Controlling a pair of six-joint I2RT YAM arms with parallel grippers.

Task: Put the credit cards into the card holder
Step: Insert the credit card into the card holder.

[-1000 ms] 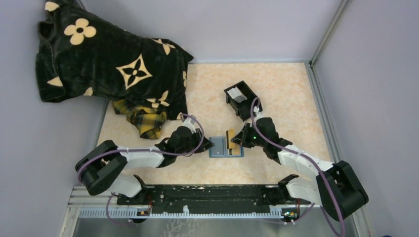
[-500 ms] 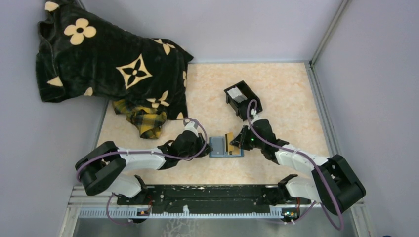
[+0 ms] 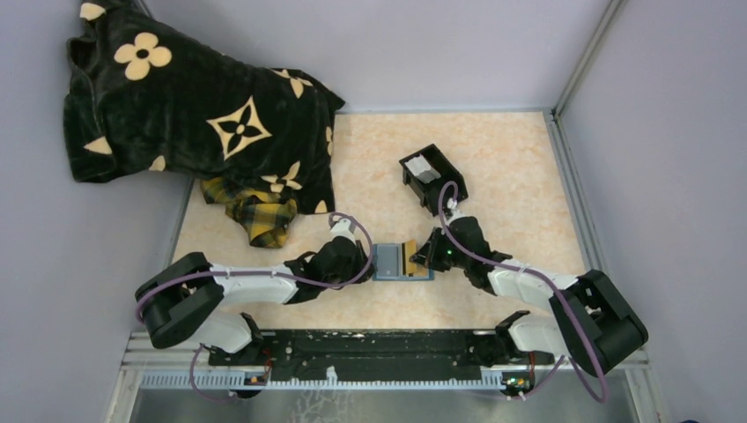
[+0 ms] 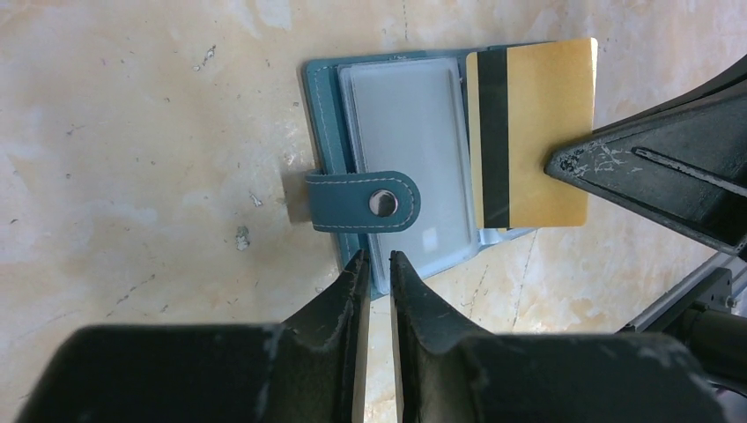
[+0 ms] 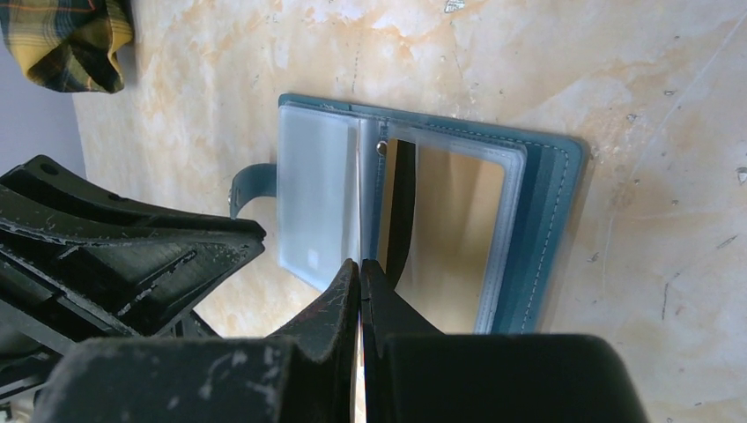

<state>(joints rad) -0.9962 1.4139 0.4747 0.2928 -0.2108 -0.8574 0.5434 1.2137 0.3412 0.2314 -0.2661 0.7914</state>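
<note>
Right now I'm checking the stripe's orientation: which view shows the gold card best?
The left wrist view: the gold card faces the lens, black stripe plain, pinched by the right gripper over the card holder. The right wrist view sees it foreshortened; the top view shows only a small tan sliver.

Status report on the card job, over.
Right gripper shut on gold credit card, laid over open card holder's right half. Left gripper narrow at holder's edge, grip unclear. Snap strap sticking up, clear of card.
</note>
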